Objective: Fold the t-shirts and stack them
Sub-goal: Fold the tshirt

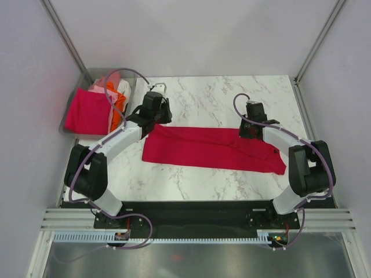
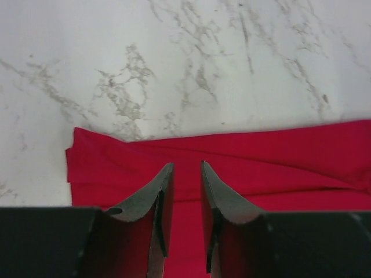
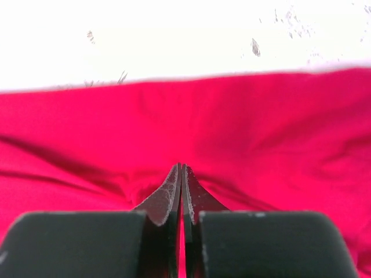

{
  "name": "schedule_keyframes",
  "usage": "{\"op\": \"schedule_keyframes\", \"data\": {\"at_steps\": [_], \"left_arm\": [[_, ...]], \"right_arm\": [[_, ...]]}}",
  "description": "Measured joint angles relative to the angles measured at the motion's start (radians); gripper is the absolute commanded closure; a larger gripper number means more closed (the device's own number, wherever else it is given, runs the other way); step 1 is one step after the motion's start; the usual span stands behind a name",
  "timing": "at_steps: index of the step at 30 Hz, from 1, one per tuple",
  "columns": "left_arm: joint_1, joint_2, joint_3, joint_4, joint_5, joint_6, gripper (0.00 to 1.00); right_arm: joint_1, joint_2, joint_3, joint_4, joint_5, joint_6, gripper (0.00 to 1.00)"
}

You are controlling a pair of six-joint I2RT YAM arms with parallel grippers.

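Note:
A crimson red t-shirt (image 1: 208, 147) lies folded into a long strip across the marble table. My left gripper (image 1: 164, 113) hovers over the strip's left end. In the left wrist view it (image 2: 186, 165) is nearly shut, with the red cloth (image 2: 278, 156) showing under the gap and nothing between the fingers. My right gripper (image 1: 248, 132) sits at the strip's far edge towards its right end. In the right wrist view it (image 3: 182, 167) is shut, and creases in the red cloth (image 3: 243, 127) run in to its tips, but it holds nothing.
A clear grey bin (image 1: 95, 72) stands at the back left. It holds a magenta-pink shirt (image 1: 87, 110), an orange one (image 1: 117, 116), a pale pink one (image 1: 102, 87) and a white one (image 1: 123, 88). Walls close in both sides.

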Motion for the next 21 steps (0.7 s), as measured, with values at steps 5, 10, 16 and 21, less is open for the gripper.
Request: {"op": "schedule_keyframes", "data": {"at_steps": [5, 10, 16, 21], "left_arm": [[-0.031, 0.052, 0.133, -0.05, 0.056, -0.007, 0.68], [-0.031, 0.15, 0.216, -0.077, 0.132, -0.034, 0.69], [-0.05, 0.262, 0.237, -0.106, 0.185, -0.056, 0.7], [-0.057, 0.274, 0.235, -0.114, 0.206, -0.064, 0.7]], "right_arm": [[-0.001, 0.079, 0.033, 0.012, -0.009, -0.002, 0.98], [0.011, 0.047, -0.031, 0.024, -0.047, 0.003, 0.98], [0.071, -0.202, -0.261, 0.001, -0.109, 0.045, 0.98], [0.102, -0.373, -0.325, -0.045, -0.137, 0.079, 0.76]]}}
